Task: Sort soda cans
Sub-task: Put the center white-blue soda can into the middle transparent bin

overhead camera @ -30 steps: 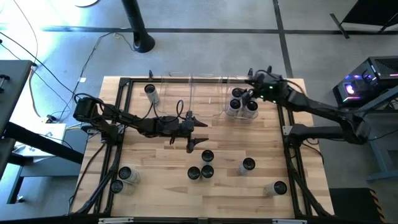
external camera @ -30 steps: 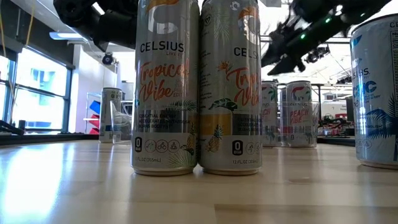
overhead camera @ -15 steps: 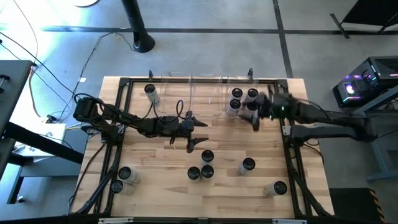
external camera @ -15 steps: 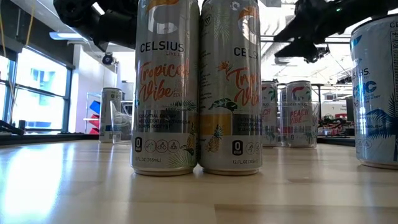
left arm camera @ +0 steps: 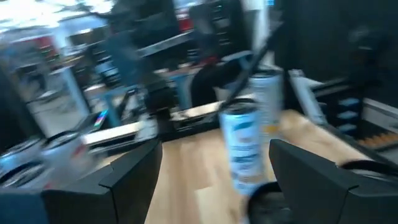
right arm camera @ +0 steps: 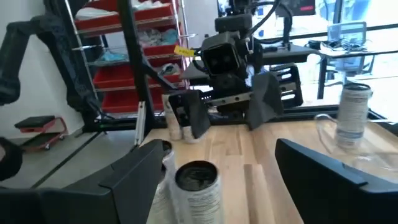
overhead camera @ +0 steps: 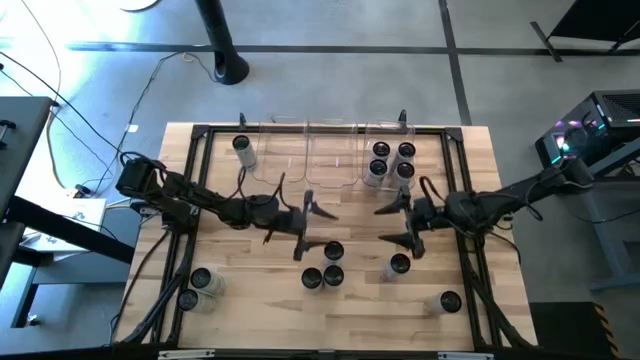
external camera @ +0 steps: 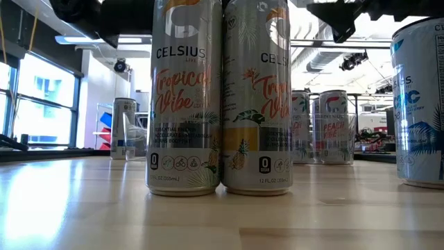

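Several soda cans stand upright on the wooden table (overhead camera: 250, 300). Three stand mid-table (overhead camera: 332, 252) (overhead camera: 311, 278) (overhead camera: 333, 275), one to their right (overhead camera: 399, 265); two of these fill the low view (external camera: 186, 97) (external camera: 258, 97). My left gripper (overhead camera: 311, 230) is open above the table, left of centre. My right gripper (overhead camera: 391, 224) is open and faces it from the right. A can (right arm camera: 198, 185) shows low between the right fingers and a can (left arm camera: 242, 149) ahead of the left fingers; neither is touched.
Clear bins (overhead camera: 300, 150) line the far edge; the right one holds several cans (overhead camera: 392, 160). One can (overhead camera: 242, 148) stands at far left, two (overhead camera: 195, 288) at near left, one (overhead camera: 447, 302) at near right. A black frame (overhead camera: 195, 180) rims the table.
My right gripper has swung from over the far-right bin toward the near edge and the table's middle, turning level to face the left gripper. My left gripper has shifted a little toward the near edge and rolled. The cans have not moved.
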Available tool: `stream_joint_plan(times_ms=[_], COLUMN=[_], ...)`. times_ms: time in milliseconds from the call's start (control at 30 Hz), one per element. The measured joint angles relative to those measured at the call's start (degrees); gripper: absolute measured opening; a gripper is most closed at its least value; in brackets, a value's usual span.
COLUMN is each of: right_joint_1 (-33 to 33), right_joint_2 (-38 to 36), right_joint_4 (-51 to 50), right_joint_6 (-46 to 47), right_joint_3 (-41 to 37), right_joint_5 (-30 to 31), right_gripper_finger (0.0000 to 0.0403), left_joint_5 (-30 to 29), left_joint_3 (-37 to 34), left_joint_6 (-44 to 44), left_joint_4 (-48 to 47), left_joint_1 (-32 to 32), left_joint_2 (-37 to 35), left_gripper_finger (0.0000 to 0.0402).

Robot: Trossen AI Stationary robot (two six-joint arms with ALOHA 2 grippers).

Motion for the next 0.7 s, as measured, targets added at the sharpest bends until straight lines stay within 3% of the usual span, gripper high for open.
stream_joint_plan(times_ms=[233,400,700], right_joint_1=[3.9,4.4,4.4], right_joint_2=[4.3,5.8,6.3], right_joint_4=[2.5,2.5,4.0], right_joint_6=[-0.4,-0.5,-0.5], right_joint_3=[0.0,0.0,0.0], right_joint_5=[3.5,4.9,5.0], right_gripper_finger=[0.0307,0.0307,0.0307], left_joint_5=[11.8,11.3,11.3], left_joint_3=[0.0,0.0,0.0], left_joint_6=[1.3,0.1,-2.0], left_joint_4=[-7.0,-14.8,-14.8], left_joint_1=[-1.5,-0.8,1.6], left_joint_2=[-1.1,-1.9,-1.0], left_gripper_finger=[0.0292,0.0292,0.0312])
